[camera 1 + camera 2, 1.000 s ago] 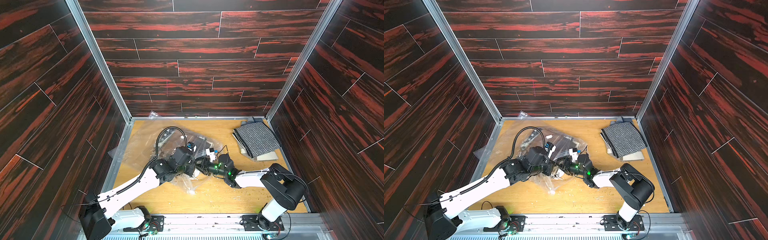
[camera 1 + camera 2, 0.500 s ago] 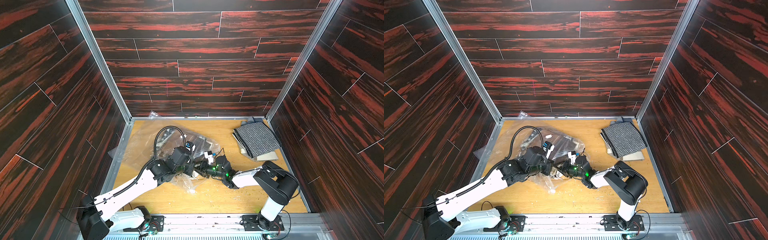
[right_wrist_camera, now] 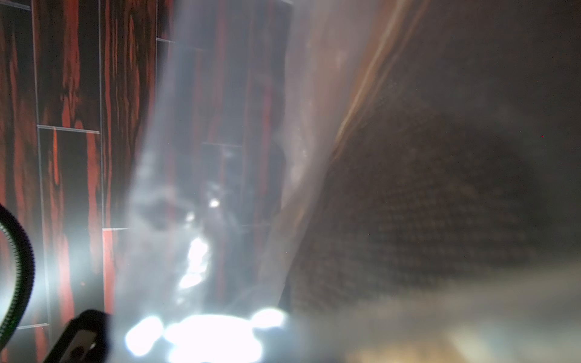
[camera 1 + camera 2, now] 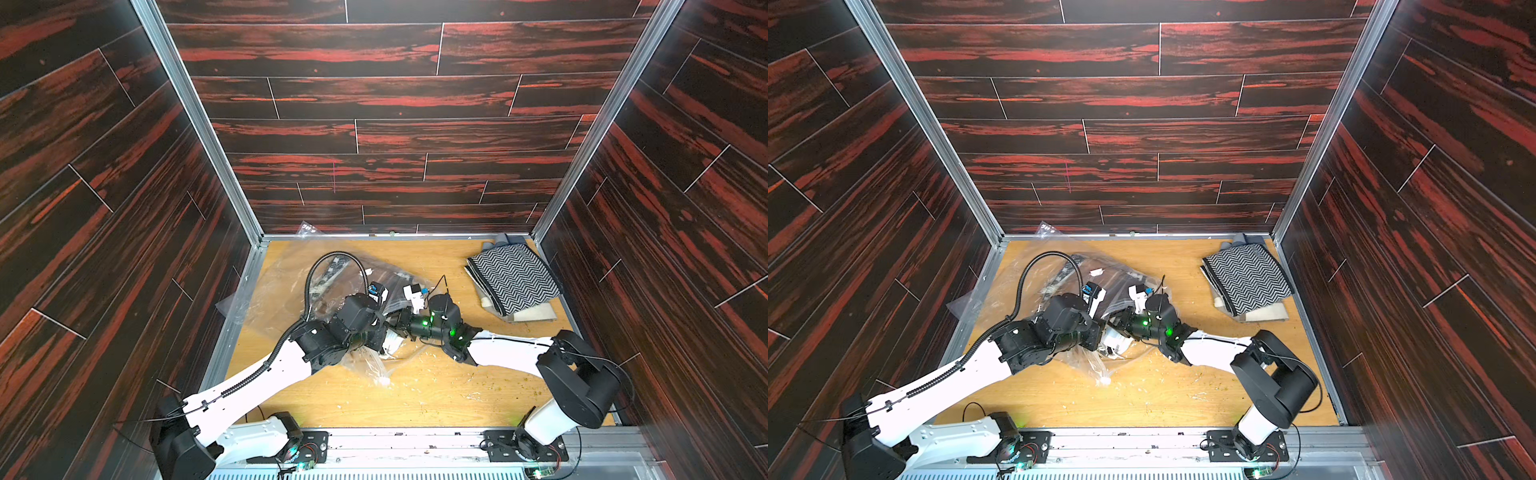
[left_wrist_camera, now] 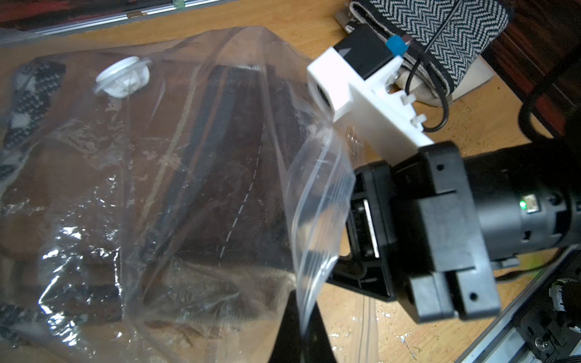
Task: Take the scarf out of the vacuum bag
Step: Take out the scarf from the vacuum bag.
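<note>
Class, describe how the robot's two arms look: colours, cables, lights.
The left arm and right arm have white shells and bulky black joints. A black ribbed hose loops off the left one. Green lights glow on the right wrist, beside a white camera bracket.

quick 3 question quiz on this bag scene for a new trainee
1. True or false: the scarf is already out of the vacuum bag.
2. Where does the herringbone cloth lie? A) inside the bag B) by the far corner, apart from the bag C) held in an end effector
3. What round white part sits on the bag's face?
Key: 1 false; 2 B; 3 the valve disc.
</note>
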Controlling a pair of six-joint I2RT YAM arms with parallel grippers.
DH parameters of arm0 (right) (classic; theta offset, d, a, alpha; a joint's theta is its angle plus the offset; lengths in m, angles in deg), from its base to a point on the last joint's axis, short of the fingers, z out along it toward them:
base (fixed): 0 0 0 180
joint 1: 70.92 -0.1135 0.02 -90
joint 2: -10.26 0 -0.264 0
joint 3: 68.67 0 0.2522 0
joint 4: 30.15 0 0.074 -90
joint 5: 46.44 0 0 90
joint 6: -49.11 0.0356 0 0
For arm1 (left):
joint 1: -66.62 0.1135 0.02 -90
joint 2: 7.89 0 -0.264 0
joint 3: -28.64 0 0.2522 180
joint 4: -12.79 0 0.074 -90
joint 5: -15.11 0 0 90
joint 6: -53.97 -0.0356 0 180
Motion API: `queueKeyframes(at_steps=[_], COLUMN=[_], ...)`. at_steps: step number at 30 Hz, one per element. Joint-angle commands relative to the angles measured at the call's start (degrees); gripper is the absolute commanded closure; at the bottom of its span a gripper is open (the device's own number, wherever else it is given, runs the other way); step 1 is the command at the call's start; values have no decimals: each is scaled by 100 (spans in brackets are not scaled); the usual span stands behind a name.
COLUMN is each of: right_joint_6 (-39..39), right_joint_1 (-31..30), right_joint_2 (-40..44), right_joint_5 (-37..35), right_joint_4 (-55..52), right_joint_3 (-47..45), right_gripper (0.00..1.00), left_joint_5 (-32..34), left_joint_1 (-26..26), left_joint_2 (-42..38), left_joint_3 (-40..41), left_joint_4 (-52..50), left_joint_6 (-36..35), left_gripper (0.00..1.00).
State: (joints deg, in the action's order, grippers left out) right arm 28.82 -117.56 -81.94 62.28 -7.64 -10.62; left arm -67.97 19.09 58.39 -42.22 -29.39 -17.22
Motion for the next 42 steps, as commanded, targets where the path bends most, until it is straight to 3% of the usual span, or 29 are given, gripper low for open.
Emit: queueKeyframes(at_steps=[1, 13, 20, 34, 42], right_joint_6=[-265, -297, -930, -1823, -2118], right_joint_1=[-39, -42, -46, -42, -39], right_joint_2=[12, -29, 414, 773, 1008], right_joint_5=[53, 68, -166, -25, -197], right_joint_4=[-428, -289, -1206, -3101, -4100], right_joint_3=[53, -166, 25, 849, 1142], right_gripper=[92, 100, 100, 100, 100], left_joint_5=[90, 187, 216, 876, 626], left_joint_1=[-13, -20, -13, 243, 620], left_joint_2=[-168, -19, 345, 1167, 1223], left_joint_3=[59, -1, -288, -921, -984], left_joint_4=[-98, -46, 34, 355, 320], left_joint_6=[-42, 33, 96, 360, 533], left_gripper=[100, 100, 100, 100, 100])
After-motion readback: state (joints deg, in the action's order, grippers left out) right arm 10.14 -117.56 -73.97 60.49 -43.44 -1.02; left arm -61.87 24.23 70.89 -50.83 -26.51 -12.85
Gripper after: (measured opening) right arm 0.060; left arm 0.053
